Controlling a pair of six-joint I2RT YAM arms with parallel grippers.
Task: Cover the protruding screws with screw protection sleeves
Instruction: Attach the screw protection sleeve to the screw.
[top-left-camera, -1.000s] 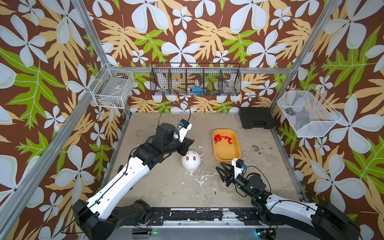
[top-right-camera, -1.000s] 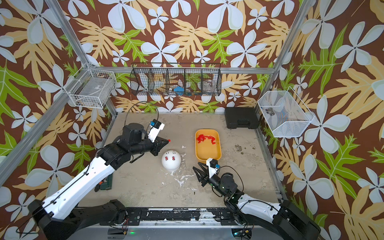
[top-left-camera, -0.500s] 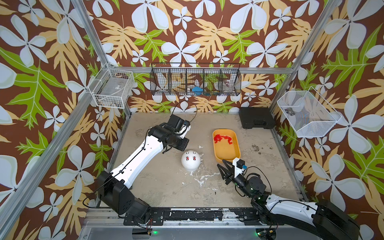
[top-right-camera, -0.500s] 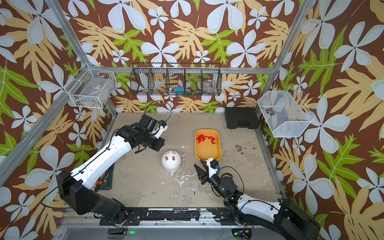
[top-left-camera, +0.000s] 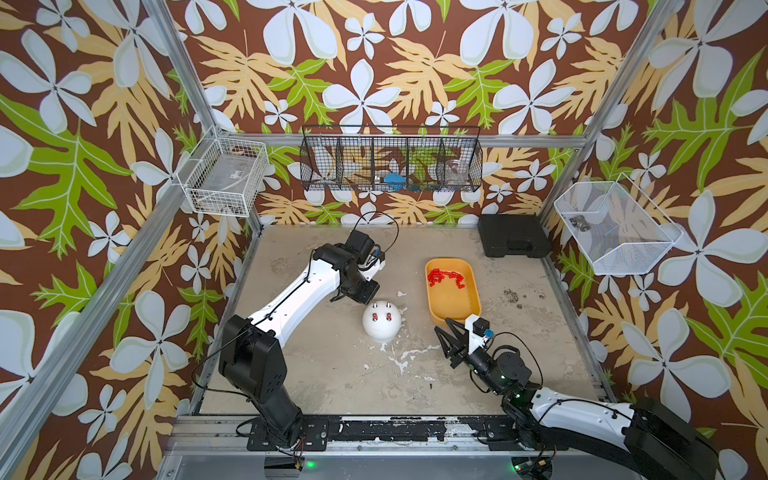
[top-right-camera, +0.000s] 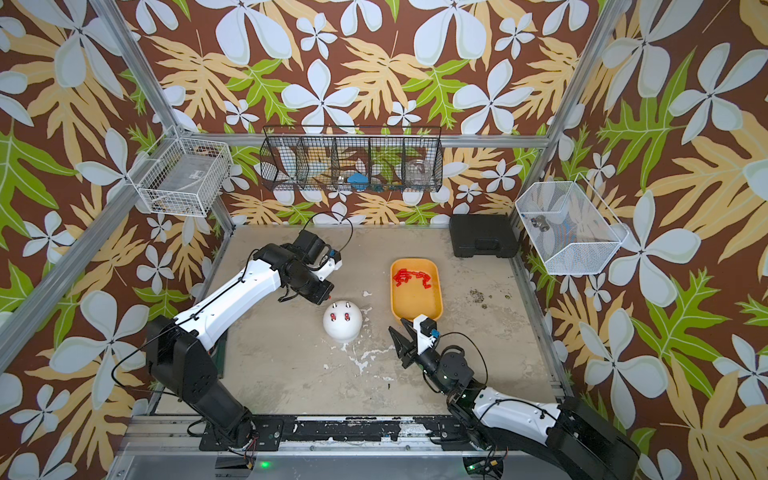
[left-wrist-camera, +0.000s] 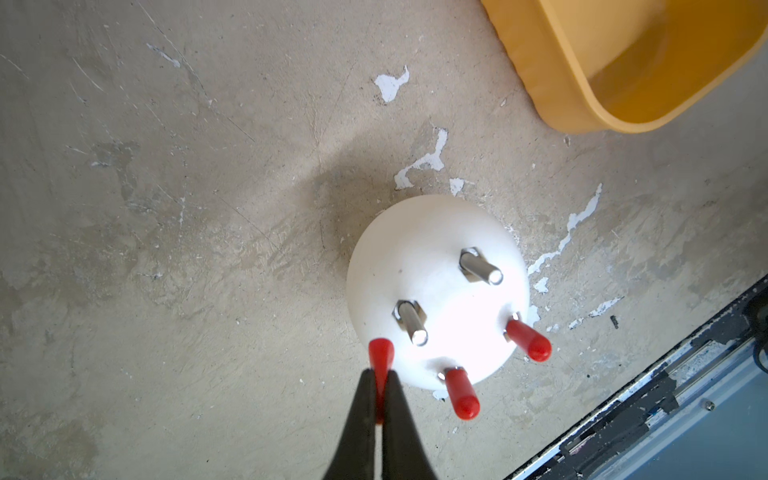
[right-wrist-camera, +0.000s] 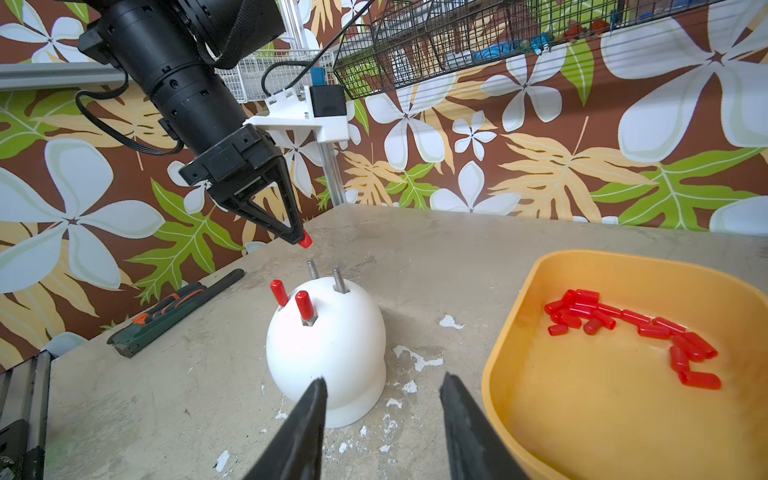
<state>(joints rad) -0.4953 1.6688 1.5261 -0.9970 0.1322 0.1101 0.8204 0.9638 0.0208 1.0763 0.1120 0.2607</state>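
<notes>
The white dome (top-left-camera: 381, 326) (right-wrist-camera: 328, 353) stands mid-table. Two of its protruding screws (left-wrist-camera: 480, 268) (left-wrist-camera: 411, 322) are bare. Two others wear red screw protection sleeves (left-wrist-camera: 528, 340) (left-wrist-camera: 461, 392). My left gripper (left-wrist-camera: 380, 374) (right-wrist-camera: 295, 237) is shut on one red sleeve (left-wrist-camera: 381, 353) (right-wrist-camera: 305, 241). It hovers just above and behind the bare screws (right-wrist-camera: 311, 269) without touching them. Several loose sleeves (top-left-camera: 446, 277) (right-wrist-camera: 631, 328) lie in the orange-yellow tray (top-left-camera: 455, 307). My right gripper (top-left-camera: 441, 324) (right-wrist-camera: 384, 378) is open and empty, low between dome and tray.
A screwdriver-like tool (right-wrist-camera: 174, 309) lies on the table's left side. A black case (top-left-camera: 513, 241) sits at the back right corner. Wire baskets (top-left-camera: 390, 164) (top-left-camera: 224, 183) (top-left-camera: 611, 228) hang on the walls. The metal rail (top-left-camera: 395, 428) runs along the front edge.
The left arm has changed pose, its elbow swinging inward and back. Its gripper stays just behind the dome with the sleeve. The right arm has not moved.
</notes>
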